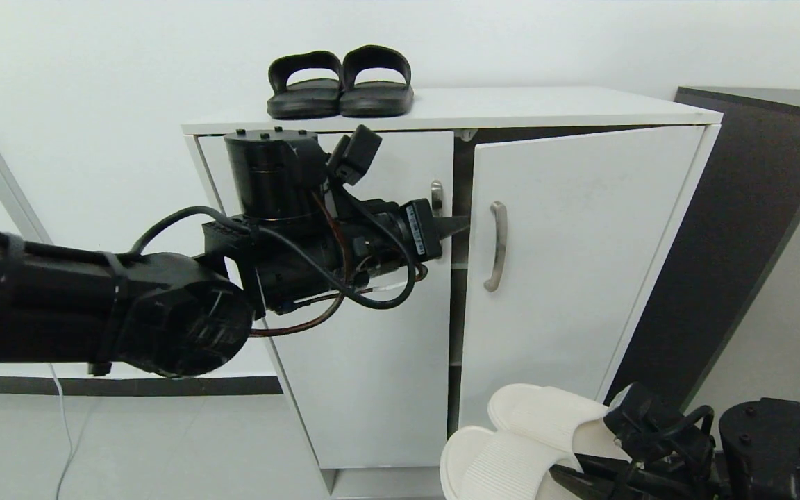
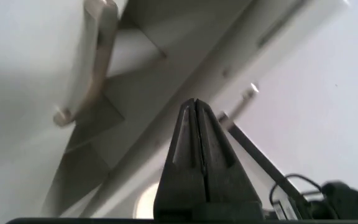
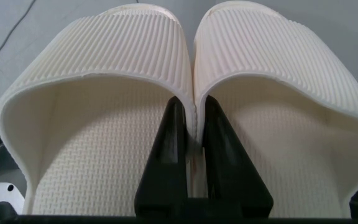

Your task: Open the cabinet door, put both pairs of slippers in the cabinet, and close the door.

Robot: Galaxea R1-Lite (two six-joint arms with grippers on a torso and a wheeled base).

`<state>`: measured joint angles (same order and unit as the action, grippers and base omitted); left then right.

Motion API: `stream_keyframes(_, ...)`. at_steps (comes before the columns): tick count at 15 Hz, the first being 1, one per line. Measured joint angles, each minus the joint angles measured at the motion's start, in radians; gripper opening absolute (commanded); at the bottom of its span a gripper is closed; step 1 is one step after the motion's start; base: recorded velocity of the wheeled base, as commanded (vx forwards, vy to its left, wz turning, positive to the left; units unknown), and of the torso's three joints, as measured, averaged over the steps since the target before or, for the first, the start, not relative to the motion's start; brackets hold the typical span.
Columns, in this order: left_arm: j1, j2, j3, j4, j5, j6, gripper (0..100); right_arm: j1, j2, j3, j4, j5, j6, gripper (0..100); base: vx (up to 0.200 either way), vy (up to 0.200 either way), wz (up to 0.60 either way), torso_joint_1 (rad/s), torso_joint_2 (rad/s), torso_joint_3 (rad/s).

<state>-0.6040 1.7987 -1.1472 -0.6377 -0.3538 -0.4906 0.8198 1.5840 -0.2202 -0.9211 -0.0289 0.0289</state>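
Observation:
A white two-door cabinet (image 1: 365,389) stands before me. Its right door (image 1: 567,278) is swung ajar, leaving a dark gap at the middle. My left gripper (image 1: 464,223) is shut with nothing in it, its tip at that gap between the two metal handles (image 1: 496,246); the left wrist view shows the pressed-together fingers (image 2: 196,149) in front of the gap. A pair of black slippers (image 1: 339,82) rests on the cabinet top. Low at the right, my right gripper (image 3: 192,140) is shut on the touching inner walls of a pair of white slippers (image 1: 518,444).
A dark grey panel (image 1: 740,243) leans beside the cabinet on the right. A white wall (image 1: 94,104) is behind, with a thin cable (image 1: 67,430) hanging at the lower left. Grey floor lies below.

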Motion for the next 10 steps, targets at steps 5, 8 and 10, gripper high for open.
stream_keyframes(5,0.003,0.060,-0.065,0.007,0.000,-0.025,0,0.020,0.000,0.007,0.001,-0.002,-0.001,0,0.000,0.000,0.00,0.000,0.00,0.000)
stream_keyframes(8,0.003,0.086,-0.101,0.005,0.000,-0.054,0,0.025,0.000,0.009,0.001,-0.004,-0.002,0,0.000,0.000,0.00,0.000,0.00,0.000)
stream_keyframes(10,0.005,0.104,-0.117,0.001,-0.001,-0.063,0,0.038,0.000,0.009,0.002,-0.010,-0.002,0,0.000,0.000,0.00,0.000,0.00,0.000)
